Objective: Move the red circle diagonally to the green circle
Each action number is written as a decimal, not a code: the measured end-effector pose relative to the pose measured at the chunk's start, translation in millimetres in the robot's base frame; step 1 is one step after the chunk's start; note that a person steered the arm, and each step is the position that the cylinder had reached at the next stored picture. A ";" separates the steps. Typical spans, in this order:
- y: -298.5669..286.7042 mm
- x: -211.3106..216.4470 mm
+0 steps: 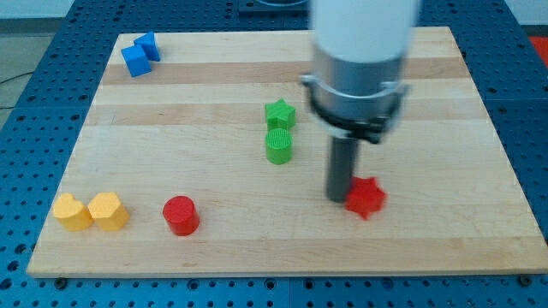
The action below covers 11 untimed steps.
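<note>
The red circle (181,215) is a short red cylinder near the view's bottom, left of centre. The green circle (279,146) is a green cylinder at the board's middle, touching a green star (280,114) just above it. My tip (342,198) is the lower end of the dark rod at the view's lower right of centre. It rests against the left side of a red star (366,198). The tip is far to the right of the red circle and to the lower right of the green circle.
Two yellow blocks (89,211) sit side by side at the bottom left. Two blue blocks (140,55) sit at the top left. The wooden board (445,248) lies on a blue perforated table. The arm's pale body (360,51) overhangs the upper right.
</note>
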<state>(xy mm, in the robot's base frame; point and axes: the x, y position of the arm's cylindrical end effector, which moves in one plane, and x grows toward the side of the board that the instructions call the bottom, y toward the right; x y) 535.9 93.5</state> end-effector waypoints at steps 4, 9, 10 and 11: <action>-200.9 63.1; -214.7 -28.4; -170.9 -24.2; -48.6 9.5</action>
